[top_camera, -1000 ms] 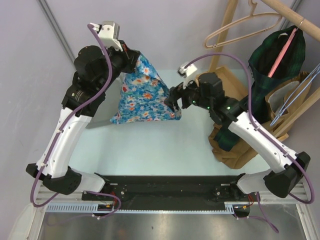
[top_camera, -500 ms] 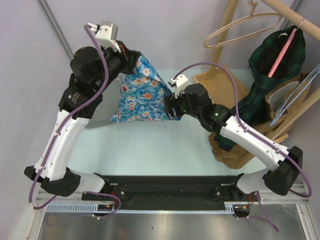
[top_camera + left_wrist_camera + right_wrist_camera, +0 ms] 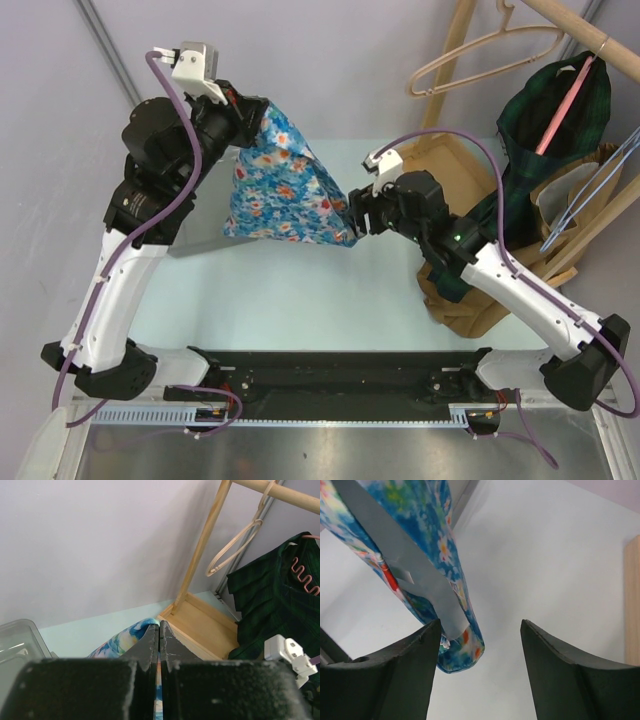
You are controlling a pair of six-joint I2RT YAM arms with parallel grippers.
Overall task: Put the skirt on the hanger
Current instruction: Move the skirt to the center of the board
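A blue flower-printed cloth skirt (image 3: 285, 185) hangs in the air above the far left part of a pale blue-white table (image 3: 300, 300). It forms a rough triangle: one narrow corner is lifted high and to the left, and the cloth widens downward to a lower edge that runs left to right. A grey strip (image 3: 395, 545) shows along the cloth in the right wrist view; what it is cannot be told.

The left gripper (image 3: 245, 115) holds the raised corner, its two dark fingers pressed together on a fold of the skirt, as the left wrist view shows close up.

The right gripper (image 3: 355, 215) is at the skirt's lower right corner, reaching in from the right. Its fingers (image 3: 395, 675) stand spread apart. From its own camera, that bottom corner of the skirt dangles in the gap between them, close beside one finger and apart from the other, and nothing is pinched yet.

The coming move seems to turn on this corner: it lies straight ahead of the spread jaws, so closing them would likely give a second hold and let the two arms stretch the edge.

An empty pale curved wooden hanger (image 3: 480, 50) hangs on a wooden clothes rail (image 3: 590, 25) at the far right, well apart from the skirt and nearer the right arm. A dark green tartan garment (image 3: 540, 110) hangs beside it
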